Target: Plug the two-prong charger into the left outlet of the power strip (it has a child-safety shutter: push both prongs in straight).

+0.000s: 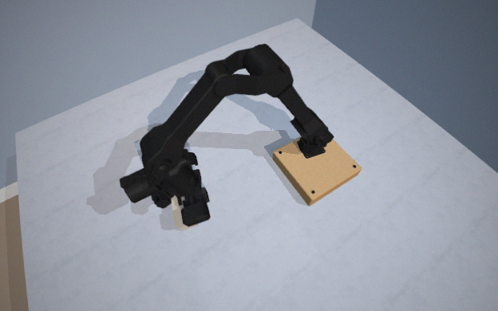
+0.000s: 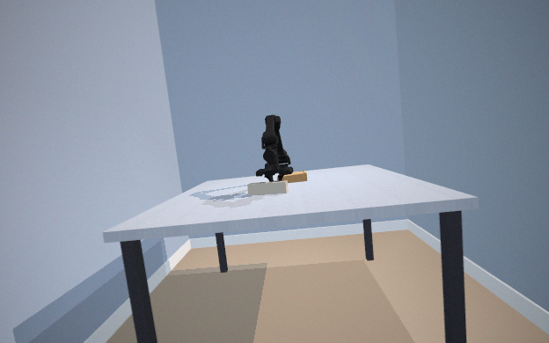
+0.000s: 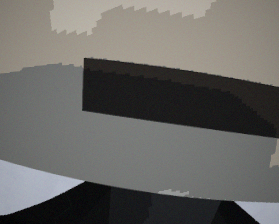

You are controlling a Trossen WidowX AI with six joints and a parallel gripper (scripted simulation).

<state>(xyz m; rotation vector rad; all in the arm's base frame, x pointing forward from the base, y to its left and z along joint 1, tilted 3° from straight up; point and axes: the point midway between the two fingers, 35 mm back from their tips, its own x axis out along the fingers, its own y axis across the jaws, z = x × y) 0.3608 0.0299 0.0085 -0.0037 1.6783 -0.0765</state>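
My gripper is low over the table and shut on the two-prong charger. The charger shows in the wrist view as a large pale body with a flat dark rectangle on it. Its prongs are hidden. The power strip is a cream block lying on the table, mostly covered by the gripper in the top view. I cannot see the outlets or tell which one the charger stands over.
The arm's base stands on a tan wooden plate to the right of the strip. The white table ends some way to the left of the gripper in the top view.
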